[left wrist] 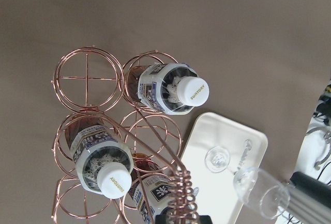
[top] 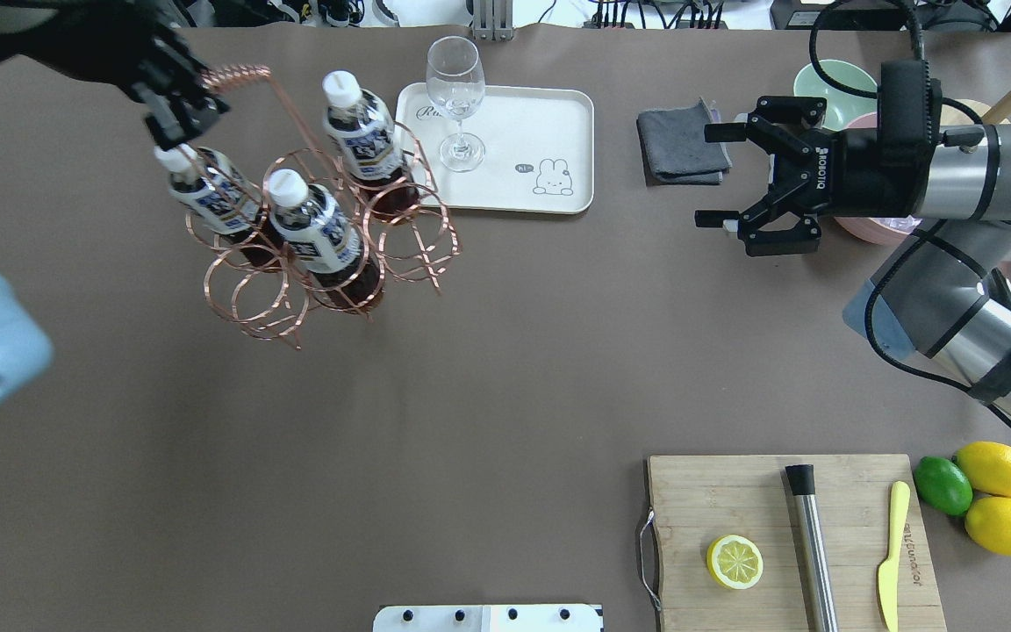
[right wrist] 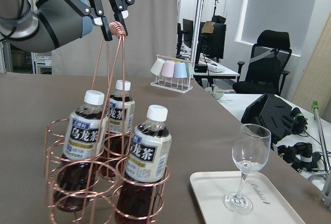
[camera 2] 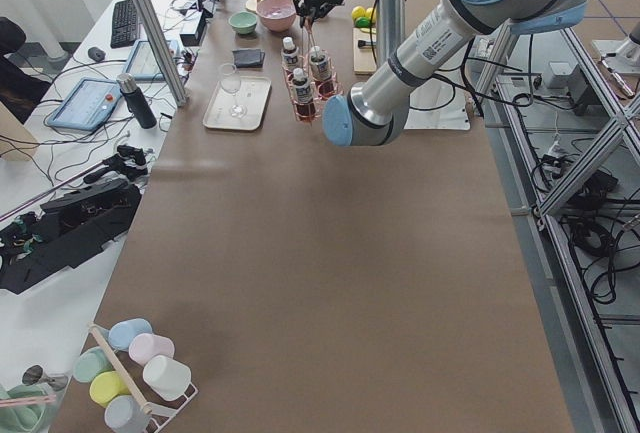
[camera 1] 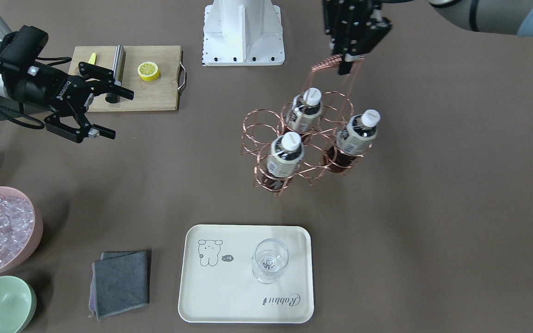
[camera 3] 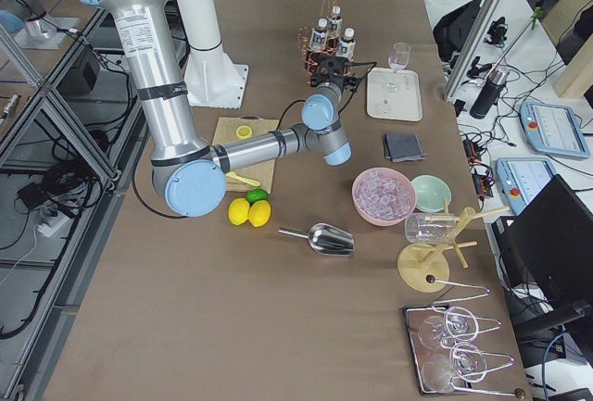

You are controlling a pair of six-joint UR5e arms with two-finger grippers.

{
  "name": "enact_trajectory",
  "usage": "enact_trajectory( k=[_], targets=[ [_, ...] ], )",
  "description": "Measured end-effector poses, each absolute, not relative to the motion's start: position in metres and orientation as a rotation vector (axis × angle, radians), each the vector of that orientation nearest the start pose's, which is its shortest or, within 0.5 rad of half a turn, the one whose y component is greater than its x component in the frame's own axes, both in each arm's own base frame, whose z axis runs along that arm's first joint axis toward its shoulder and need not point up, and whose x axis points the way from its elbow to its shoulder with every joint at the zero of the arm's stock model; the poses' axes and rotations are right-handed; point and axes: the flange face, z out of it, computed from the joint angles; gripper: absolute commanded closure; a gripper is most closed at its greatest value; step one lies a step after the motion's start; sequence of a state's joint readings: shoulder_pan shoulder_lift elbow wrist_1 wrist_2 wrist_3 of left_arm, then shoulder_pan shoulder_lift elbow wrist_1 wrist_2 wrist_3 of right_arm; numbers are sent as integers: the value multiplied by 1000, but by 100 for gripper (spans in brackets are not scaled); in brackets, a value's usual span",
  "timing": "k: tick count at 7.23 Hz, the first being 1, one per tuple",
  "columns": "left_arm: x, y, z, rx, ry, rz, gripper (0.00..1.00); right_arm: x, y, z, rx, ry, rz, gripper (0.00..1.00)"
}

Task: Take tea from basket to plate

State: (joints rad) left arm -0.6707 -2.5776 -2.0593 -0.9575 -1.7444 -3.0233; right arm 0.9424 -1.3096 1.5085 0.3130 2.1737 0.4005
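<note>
Nearest the front-facing camera lies the plate [camera 1: 211, 296], with only a stemmed glass [camera 1: 270, 261] standing on it. Beyond it, apart from the plate, is the basket [camera 1: 313, 137]. All three tea bottles [camera 1: 286, 155] are upright in its ring cells.

I note what each view adds. Looking straight down the handle, the left wrist camera confirms three cells filled and three showing only bare wire. From the side, the right wrist camera shows the left gripper [right wrist: 115, 26] with a finger on either side of the coiled handle [right wrist: 117, 29], clamped on it. From overhead that contact is blocked by the gripper body. The basket's feet are clear of the table [camera 1: 456, 185].

The left arm comes in from above, its gripper pointing down over the handle. The right arm's forearm lies level, and the right gripper [top: 707, 175] is held sideways with its jaws spread wide and nothing between them. It points across the table toward the basket, well apart from it. In the front view it hovers at the edge of the cutting board [camera 1: 160, 92].
</note>
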Motion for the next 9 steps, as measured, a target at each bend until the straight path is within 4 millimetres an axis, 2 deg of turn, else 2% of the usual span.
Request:
enact_trajectory(
  k=[1,2,4,6,7,9],
  targets=[
    [387,-401,-45,-558,887,-1845,100,-222,-452,393,1606,-1313,-756,0],
    [414,-389,-62,-544,883,-1822,100,-208,-442,412,1615,-1303,-749,0],
    [440,-376,-84,-530,887,-1793,100,-191,-430,433,1627,-1292,-742,0],
    [461,-366,-90,-456,908,-1770,100,-188,-428,436,1629,-1289,-740,0],
    [466,-363,-84,-418,918,-1746,100,-192,-431,433,1631,-1292,-741,0],
    [471,-361,-63,-380,918,-1718,100,-218,-446,410,1623,-1315,-752,0]
  ],
)
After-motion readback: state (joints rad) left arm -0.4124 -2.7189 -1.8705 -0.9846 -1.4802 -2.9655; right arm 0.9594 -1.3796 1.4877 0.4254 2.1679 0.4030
